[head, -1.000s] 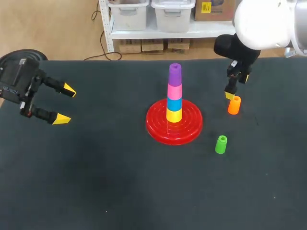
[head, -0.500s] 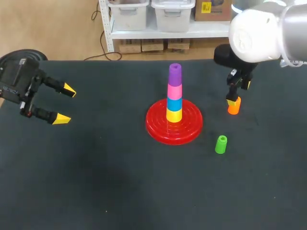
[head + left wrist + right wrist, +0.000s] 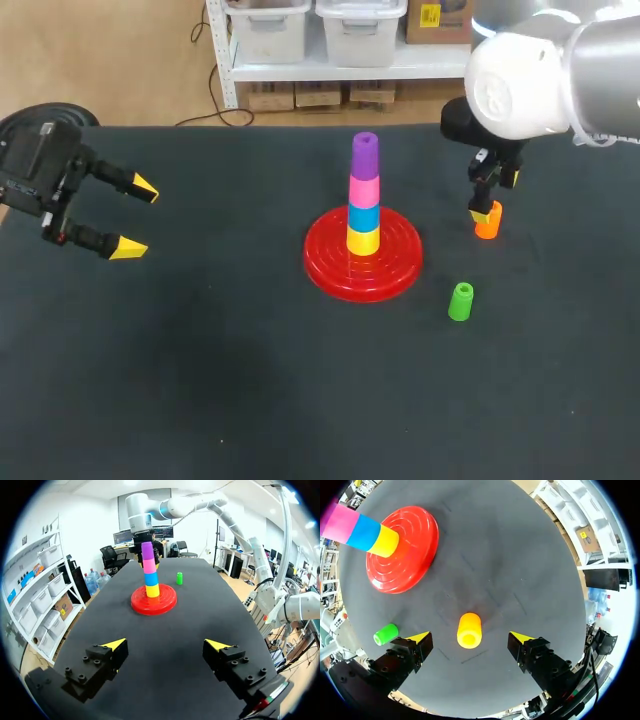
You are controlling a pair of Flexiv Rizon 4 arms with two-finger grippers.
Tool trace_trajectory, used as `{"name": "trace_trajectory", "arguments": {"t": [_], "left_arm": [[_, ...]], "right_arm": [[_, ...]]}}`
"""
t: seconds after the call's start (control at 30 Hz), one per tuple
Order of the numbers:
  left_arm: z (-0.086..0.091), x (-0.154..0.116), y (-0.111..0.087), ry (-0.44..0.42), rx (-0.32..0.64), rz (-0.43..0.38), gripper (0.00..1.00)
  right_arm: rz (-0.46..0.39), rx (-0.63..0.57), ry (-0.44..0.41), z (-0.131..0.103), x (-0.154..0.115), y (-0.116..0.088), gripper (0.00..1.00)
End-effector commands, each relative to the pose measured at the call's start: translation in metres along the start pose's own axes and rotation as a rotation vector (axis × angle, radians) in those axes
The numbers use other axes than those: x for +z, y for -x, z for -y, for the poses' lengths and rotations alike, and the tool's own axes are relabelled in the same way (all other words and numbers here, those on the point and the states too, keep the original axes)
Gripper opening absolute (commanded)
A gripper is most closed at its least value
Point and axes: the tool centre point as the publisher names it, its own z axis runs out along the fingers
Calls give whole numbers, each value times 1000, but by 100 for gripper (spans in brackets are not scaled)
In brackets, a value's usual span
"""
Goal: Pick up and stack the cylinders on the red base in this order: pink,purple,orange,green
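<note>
The red base [image 3: 335, 268] sits mid-table with a stack on its peg: yellow, blue, pink [image 3: 364, 190] and purple [image 3: 365, 153] on top. The orange cylinder [image 3: 487, 223] stands upright to the right of the base. My right gripper [image 3: 486, 196] hangs open directly over it; in the right wrist view the orange cylinder [image 3: 469, 630] lies between the spread fingers [image 3: 419, 640] without touching either. The green cylinder [image 3: 461, 301] stands nearer the front, also seen as green cylinder [image 3: 386, 634] beside one right finger. My left gripper [image 3: 133, 217] is open at the far left, holding nothing.
In the left wrist view the red base [image 3: 166, 600] and stack stand far ahead of the open left gripper [image 3: 165, 644], with the green cylinder [image 3: 179, 578] beyond. Dark table surface [image 3: 200, 380] stretches between the left gripper and the base.
My right gripper has come down over the orange cylinder, its fingers now straddling it. The left arm and the stack have not moved.
</note>
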Motion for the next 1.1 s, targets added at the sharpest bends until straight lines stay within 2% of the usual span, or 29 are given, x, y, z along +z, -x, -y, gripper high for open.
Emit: {"name": "trace_trajectory", "arguments": {"t": [0.03,1.1], "left_arm": [[1,0,-1,4,4,2,100],[1,0,-1,4,4,2,100]], "right_arm": [[4,1,-13,-4,5,-3,100],[35,28,-29,-3,17,-3,100]]}}
